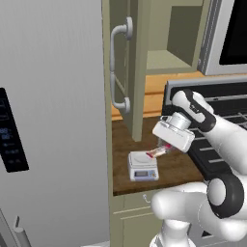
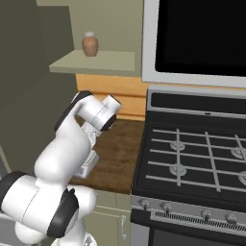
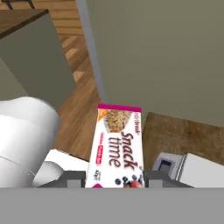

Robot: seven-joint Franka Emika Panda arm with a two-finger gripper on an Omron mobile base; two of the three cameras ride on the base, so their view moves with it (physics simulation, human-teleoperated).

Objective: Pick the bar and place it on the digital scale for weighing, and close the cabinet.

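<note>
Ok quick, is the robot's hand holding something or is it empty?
Gripper: closed on the bar, holding it just above the digital scale.

One bar point(image 3: 116, 144), one digital scale point(image 1: 143, 166), and one cabinet point(image 1: 126, 67) with a single door (hanging open). Also one microwave point(image 2: 197, 41), one stove point(image 2: 192, 163), one refrigerator point(image 1: 48, 120), one small brown jar point(image 2: 89, 44).
</note>
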